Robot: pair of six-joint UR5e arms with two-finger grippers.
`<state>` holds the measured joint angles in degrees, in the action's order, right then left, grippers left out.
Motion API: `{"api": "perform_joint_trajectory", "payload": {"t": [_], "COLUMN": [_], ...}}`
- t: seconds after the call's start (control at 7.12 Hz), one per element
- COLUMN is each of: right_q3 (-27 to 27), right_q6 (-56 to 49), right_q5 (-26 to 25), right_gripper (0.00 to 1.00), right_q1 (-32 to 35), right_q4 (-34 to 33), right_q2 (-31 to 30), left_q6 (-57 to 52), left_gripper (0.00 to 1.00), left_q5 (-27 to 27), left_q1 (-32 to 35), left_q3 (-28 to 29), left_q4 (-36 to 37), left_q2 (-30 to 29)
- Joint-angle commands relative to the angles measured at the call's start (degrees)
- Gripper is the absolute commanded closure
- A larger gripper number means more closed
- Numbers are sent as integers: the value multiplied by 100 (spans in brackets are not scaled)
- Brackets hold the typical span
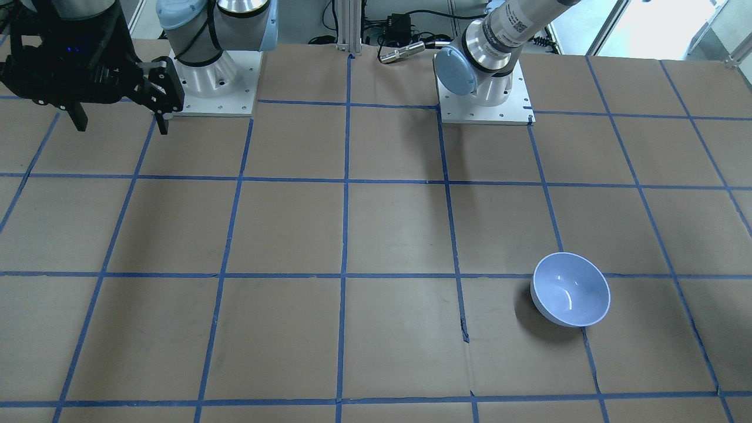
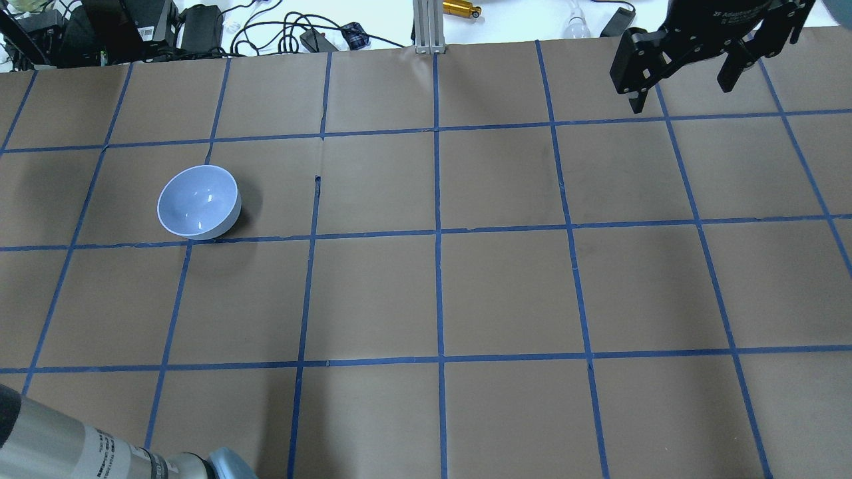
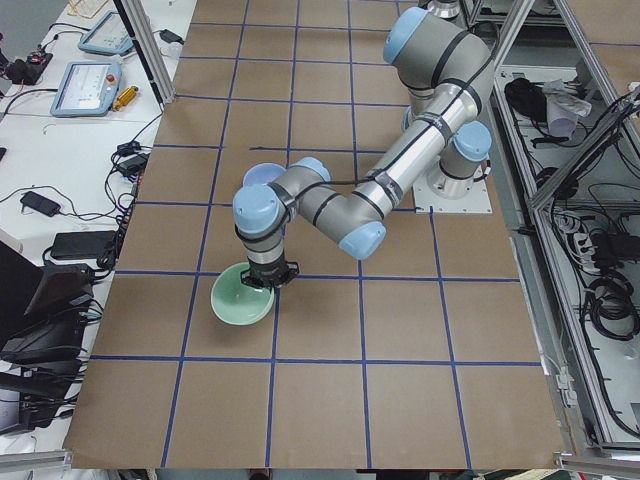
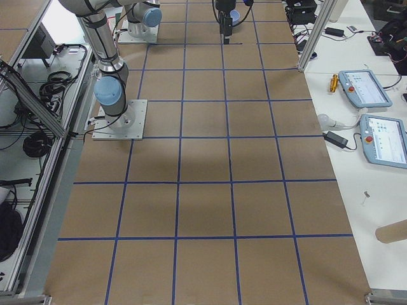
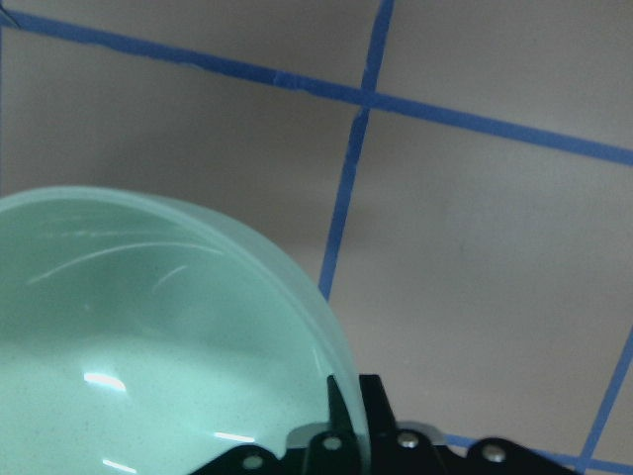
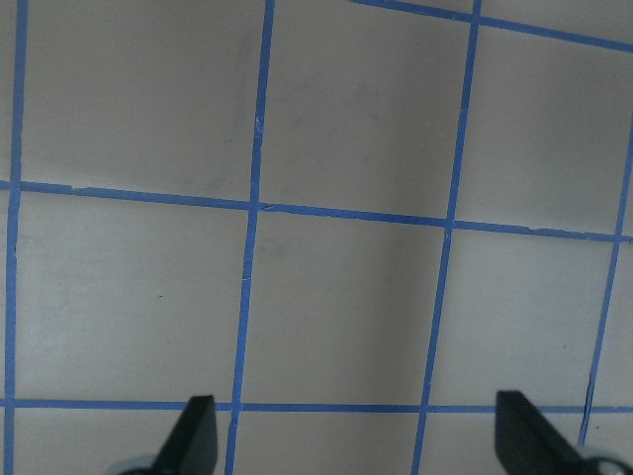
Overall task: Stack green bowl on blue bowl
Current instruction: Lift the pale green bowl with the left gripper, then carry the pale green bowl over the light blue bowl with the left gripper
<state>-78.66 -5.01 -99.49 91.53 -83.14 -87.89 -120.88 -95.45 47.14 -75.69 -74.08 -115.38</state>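
The green bowl point(image 3: 240, 300) is near the table's left end and fills the lower left of the left wrist view point(image 5: 148, 336). My left gripper point(image 3: 268, 276) is shut on its rim, with one finger point(image 5: 341, 421) inside the rim. The bowl hangs well above the table. The blue bowl point(image 2: 198, 201) stands upright and empty on the table point(image 1: 570, 289). It lies beyond the green bowl in the exterior left view point(image 3: 260, 177), partly hidden by the left arm. My right gripper point(image 2: 680, 90) is open and empty, high over the table's right side point(image 6: 358, 440).
The table is brown board with a grid of blue tape point(image 2: 437, 233). Both arm bases point(image 1: 484, 100) stand at the robot's edge. Cables and tablets point(image 4: 365, 89) lie on the white bench beyond the far edge. The left forearm point(image 2: 73, 452) crosses the near left corner.
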Motion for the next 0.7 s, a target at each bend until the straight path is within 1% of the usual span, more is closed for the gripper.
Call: {"api": "perform_joint_trajectory", "payload": {"t": [0.0,0.42,0.56], "right_q3": [0,0,0], "right_q6": [0,0,0], "right_q5": [0,0,0], "right_gripper": [0,0,0], "right_q1": [5,-4,5], "right_q4": [0,0,0], "right_q2": [0,0,0], "left_q6": [1104,2442,3142], "left_gripper": [100,100,100], "left_q5": [17,79,88], "left_q1": [846,1901,2191], "left_q3": [-111,-831,-998], "left_q4": [-351,-370,-370], "left_q2": [365,726,788]}}
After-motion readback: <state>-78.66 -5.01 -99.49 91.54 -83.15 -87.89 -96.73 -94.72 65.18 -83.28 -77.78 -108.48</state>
